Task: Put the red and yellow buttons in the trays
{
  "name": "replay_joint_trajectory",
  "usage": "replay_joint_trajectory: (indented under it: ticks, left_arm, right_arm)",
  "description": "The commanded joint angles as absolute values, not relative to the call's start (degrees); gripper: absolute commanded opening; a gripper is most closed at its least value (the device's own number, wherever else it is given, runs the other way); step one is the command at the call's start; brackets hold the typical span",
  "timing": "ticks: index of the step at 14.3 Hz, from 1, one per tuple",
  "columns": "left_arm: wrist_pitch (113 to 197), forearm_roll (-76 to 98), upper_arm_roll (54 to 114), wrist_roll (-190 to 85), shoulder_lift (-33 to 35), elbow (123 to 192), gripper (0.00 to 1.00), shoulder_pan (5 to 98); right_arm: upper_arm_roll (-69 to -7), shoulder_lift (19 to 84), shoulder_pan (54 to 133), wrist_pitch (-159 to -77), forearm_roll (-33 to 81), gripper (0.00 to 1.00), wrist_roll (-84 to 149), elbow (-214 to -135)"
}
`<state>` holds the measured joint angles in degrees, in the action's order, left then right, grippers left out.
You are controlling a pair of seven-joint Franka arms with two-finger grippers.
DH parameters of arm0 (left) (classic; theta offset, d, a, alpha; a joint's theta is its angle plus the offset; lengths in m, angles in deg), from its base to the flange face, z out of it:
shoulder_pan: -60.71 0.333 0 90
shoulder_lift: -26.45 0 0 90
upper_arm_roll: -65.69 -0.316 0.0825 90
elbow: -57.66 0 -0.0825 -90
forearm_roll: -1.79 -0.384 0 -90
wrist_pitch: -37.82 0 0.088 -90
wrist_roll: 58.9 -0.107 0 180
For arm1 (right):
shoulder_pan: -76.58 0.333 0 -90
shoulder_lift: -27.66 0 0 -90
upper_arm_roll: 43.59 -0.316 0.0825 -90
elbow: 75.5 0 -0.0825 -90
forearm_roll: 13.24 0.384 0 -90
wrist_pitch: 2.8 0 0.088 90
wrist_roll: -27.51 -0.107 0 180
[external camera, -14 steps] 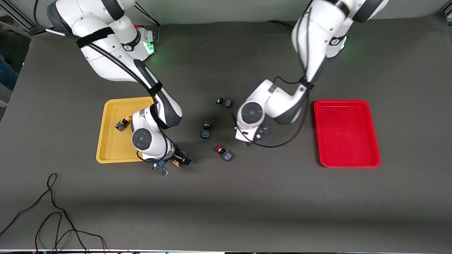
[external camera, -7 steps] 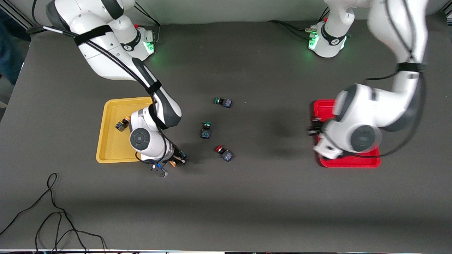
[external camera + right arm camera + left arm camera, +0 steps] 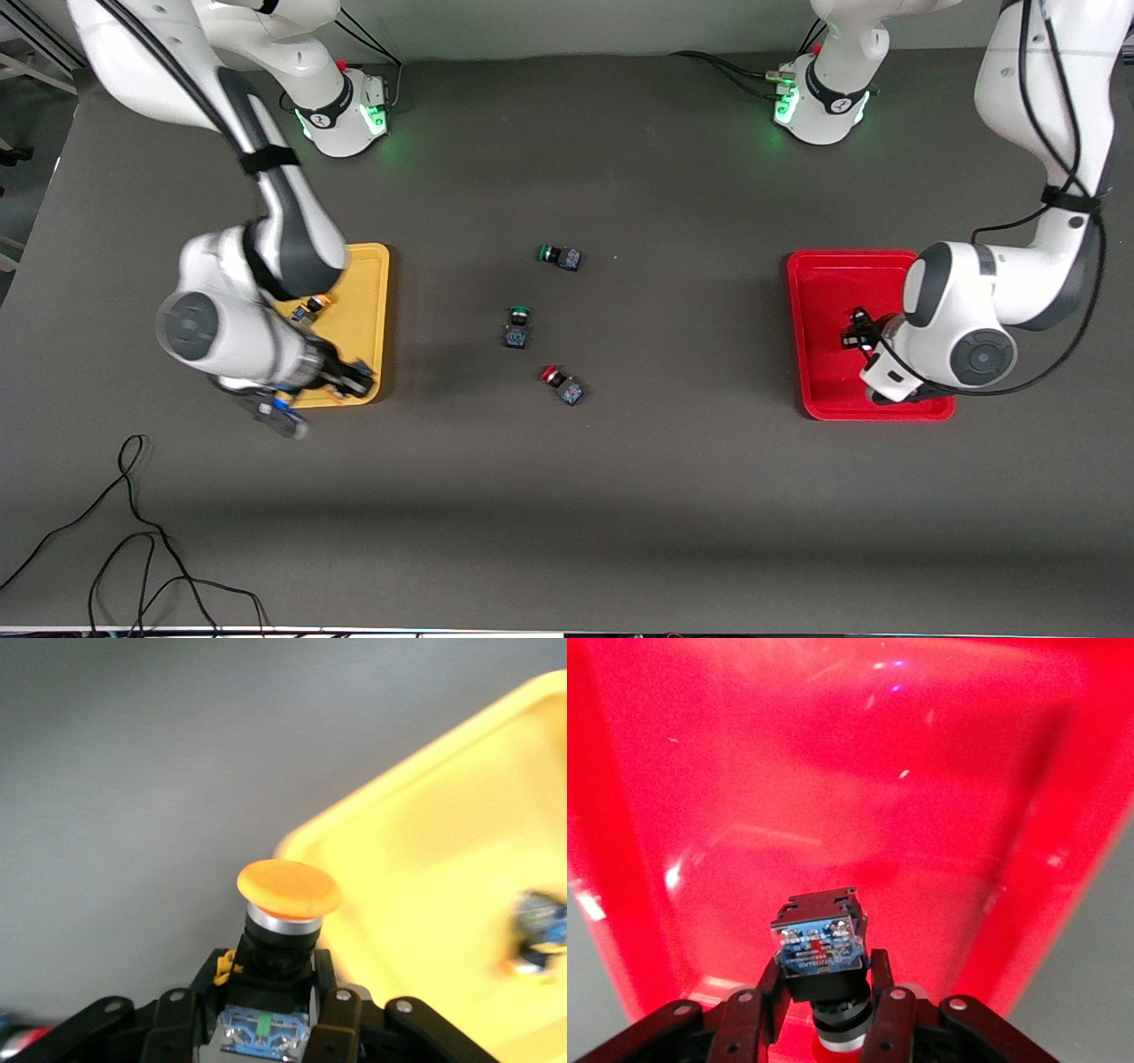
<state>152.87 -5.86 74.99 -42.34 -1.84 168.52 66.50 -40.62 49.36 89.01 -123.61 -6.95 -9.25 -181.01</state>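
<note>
Two buttons are riding in your grippers. Your right gripper (image 3: 350,379), fingers clamped on a yellow button (image 3: 288,890), is hanging over the yellow tray's (image 3: 372,266) front rim, so the drop lies farther in. Your left gripper (image 3: 858,335), fingers clamped on a button (image 3: 819,943), is already over the red tray (image 3: 815,292). One red button (image 3: 560,383) is lying on the table nearer your right arm.

Open dark tabletop (image 3: 673,496) between the shallow yellow plastic tray (image 3: 370,266) and the shallow red plastic tray (image 3: 819,292), broken only by three small push-button switches mid-table: two green-capped ones (image 3: 561,257) (image 3: 517,327) and a red-capped one (image 3: 562,384) nearest the front camera. Loose black cable (image 3: 133,532) coiled toward the right arm's end. One yellow-capped switch (image 3: 309,309) already in the yellow tray.
</note>
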Motion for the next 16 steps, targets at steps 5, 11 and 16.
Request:
replay_joint_trajectory:
  ticks: [5, 11, 16]
  left_arm:
    - [145.70, -4.99, 77.81, -35.29, -0.18, 163.60, 1.00, 63.63]
    - [139.86, 11.77, 78.61, -9.46, -9.82, 139.44, 1.00, 49.57]
    - [153.86, 13.56, 79.23, 10.76, -19.59, 129.56, 1.00, 39.73]
  right_arm:
    - [-36.73, 48.93, 89.59, -135.69, -6.82, 0.06, 1.67, -194.85]
    - [-36.73, 49.81, 89.50, -136.57, -6.65, 1.00, 0.45, -194.68]
    - [-36.73, 43.50, 88.45, -133.25, -6.73, 1.00, 0.44, -193.80]
